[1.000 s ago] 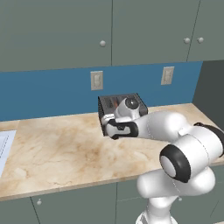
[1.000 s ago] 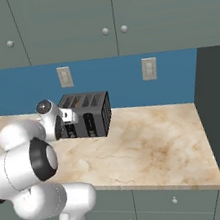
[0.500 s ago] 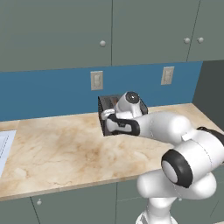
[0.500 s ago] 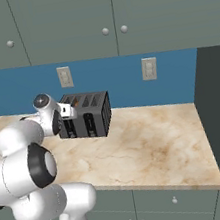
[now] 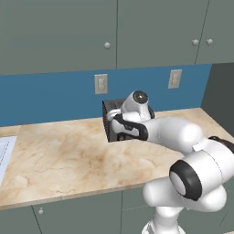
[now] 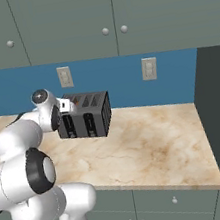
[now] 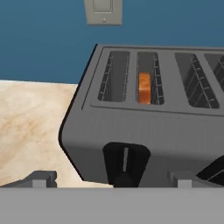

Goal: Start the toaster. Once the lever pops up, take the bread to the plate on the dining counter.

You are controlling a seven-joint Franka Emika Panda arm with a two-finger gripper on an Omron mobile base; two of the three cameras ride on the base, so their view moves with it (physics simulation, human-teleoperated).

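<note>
Grey-green cabinets (image 6: 116, 14) and a blue backsplash (image 6: 122, 79) are seen above a beige marble counter (image 6: 153, 145). The toaster (image 6: 85, 115) is set near the counter's back edge; the bread (image 7: 144, 87) is held in its second slot. The gripper (image 7: 111, 177) is spread wide at the lever, nothing grasped.

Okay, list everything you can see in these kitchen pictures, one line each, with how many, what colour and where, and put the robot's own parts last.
toaster: one, dark grey, on the counter against the blue wall.
bread: one slice, orange-tan, standing in the second slot from the left in the hand view.
lever panels: two, black, on the toaster's front.
counter: one, beige marble-look.
wall outlets: two, pale, on the blue wall above the counter.
upper cabinets: grey-green, knobbed doors, above the blue wall.
lower cabinets: grey-green, knobbed, under the counter.
paper: one white sheet, far left counter edge.
gripper: one, open, light grey tips either side of the left lever panel.
arm: one, white with dark joints.
</note>
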